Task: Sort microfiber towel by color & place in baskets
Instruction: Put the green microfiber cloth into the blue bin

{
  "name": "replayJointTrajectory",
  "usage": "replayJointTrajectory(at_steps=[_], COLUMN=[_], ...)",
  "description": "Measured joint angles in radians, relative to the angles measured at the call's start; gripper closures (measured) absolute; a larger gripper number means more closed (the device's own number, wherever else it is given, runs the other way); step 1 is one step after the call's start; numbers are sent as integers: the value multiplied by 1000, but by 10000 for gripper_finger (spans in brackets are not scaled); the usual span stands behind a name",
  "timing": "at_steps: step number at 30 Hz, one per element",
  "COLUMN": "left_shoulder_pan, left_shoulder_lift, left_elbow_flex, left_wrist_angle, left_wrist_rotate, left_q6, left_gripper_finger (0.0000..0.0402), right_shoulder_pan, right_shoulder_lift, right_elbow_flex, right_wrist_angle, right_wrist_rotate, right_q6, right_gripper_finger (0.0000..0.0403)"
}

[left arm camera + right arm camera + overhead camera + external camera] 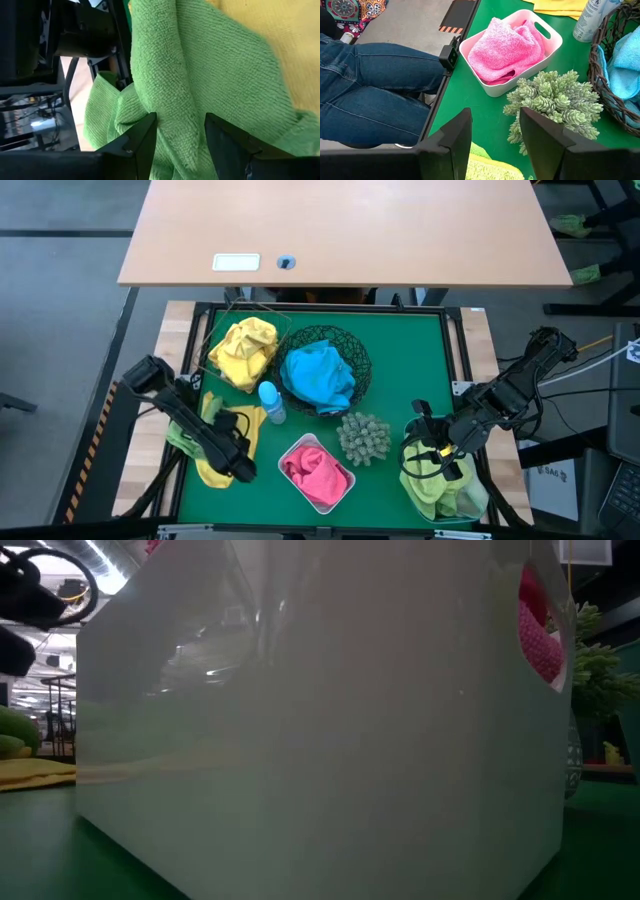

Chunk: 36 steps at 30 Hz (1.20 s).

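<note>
Arms reach in from both sides of the green table point(400, 370), each bent low over its own front corner. The left gripper point(238, 467) points down at the front-left edge, and its fingers point(142, 142) stand apart around a fold of a lime green towel point(200, 85), which lies between them; whether they press on it I cannot tell. Under and beside this gripper lies a yellow towel point(210, 465) spread flat. The right gripper point(447, 458) hangs just above the translucent blue tub point(478, 505) at the front-right corner, with a clear gap between its fingers point(540, 135) and nothing in it; the tub below holds more lime green towels point(435, 490). Behind the left gripper, the thin wire basket point(215, 335) carries a heap of yellow towels point(243, 352), and next to it the round black wire-mesh bowl point(360, 365) holds bright blue towels point(318, 375). Between the two grippers, near the front edge, stands the white tub point(300, 448) with a pink towel point(318, 472) inside. A spiky grey-green ball point(364, 437) sits between this tub and the right gripper, and a small blue bottle point(270, 402) stands just beside the bowl. Beyond the green table is a light wooden desk point(350, 230). The low view is almost filled by the white tub's wall, with only a bit of pink at its handle hole. Only the right wrist view shows a person's legs in blue jeans point(375, 85) just outside the table edge.
</note>
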Motion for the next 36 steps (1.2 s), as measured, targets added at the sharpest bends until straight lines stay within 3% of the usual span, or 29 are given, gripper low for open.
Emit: replayJointTrajectory(at_steps=[10, 21, 29, 36], left_shoulder_pan=[0, 0, 0, 0], left_shoulder_lift=[53, 53, 39, -55], left_elbow_flex=[0, 0, 0, 62], left_wrist_angle=[10, 18, 21, 37], left_wrist_rotate=[-64, -120, -156, -157], left_q6=[47, 135, 190, 292], left_gripper_finger=[253, 394, 398, 400], right_shoulder_pan=[0, 0, 0, 0], right_shoulder_lift=[0, 0, 0, 0], right_elbow_flex=[0, 0, 0, 0], right_wrist_angle=[0, 0, 1, 3], right_wrist_rotate=[0, 0, 0, 0], right_q6=[0, 0, 0, 0], right_gripper_finger=[235, 235, 235, 235])
